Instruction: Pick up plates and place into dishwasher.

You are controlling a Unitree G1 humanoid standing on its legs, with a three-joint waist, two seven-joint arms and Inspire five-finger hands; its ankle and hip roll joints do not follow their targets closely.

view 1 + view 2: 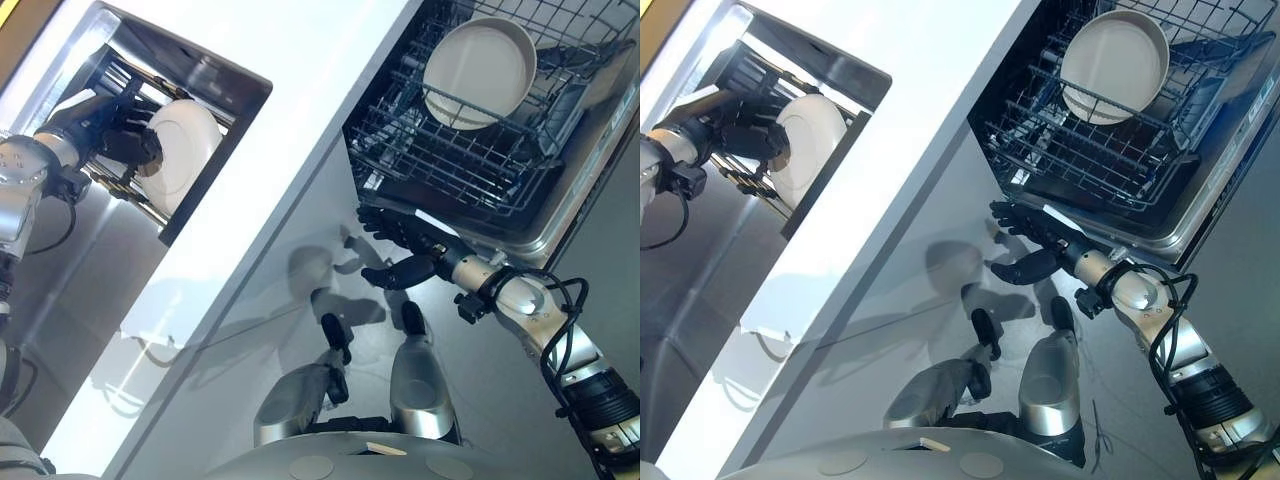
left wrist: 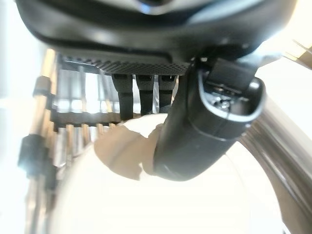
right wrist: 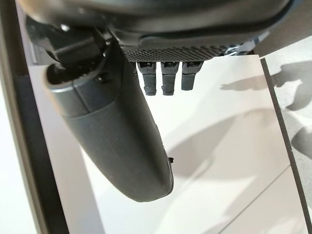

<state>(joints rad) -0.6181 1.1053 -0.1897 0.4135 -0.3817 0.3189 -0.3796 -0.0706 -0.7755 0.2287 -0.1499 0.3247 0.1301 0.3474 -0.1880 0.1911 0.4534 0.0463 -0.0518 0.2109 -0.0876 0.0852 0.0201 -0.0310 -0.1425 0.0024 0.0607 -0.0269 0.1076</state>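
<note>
Plate [image 1: 182, 152] standing in the sink rack [image 1: 120, 180] has the left hand [image 1: 122, 135] closing on its rim (thumb over its face), to lift it; the right hand [image 1: 408, 250] is held slack-fingered by the dishwasher rack [image 1: 450, 160], where another plate [image 1: 478, 72] rests.

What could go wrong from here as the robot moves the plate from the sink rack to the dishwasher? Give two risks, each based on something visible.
1. The left hand is closing on the white plate near its rim, thumb on the face, fingers behind; the smooth plate might slip or catch on the sink rack when lifted.
2. The dishwasher rack already holds a plate; the incoming one could knock against it or the wires.
</note>
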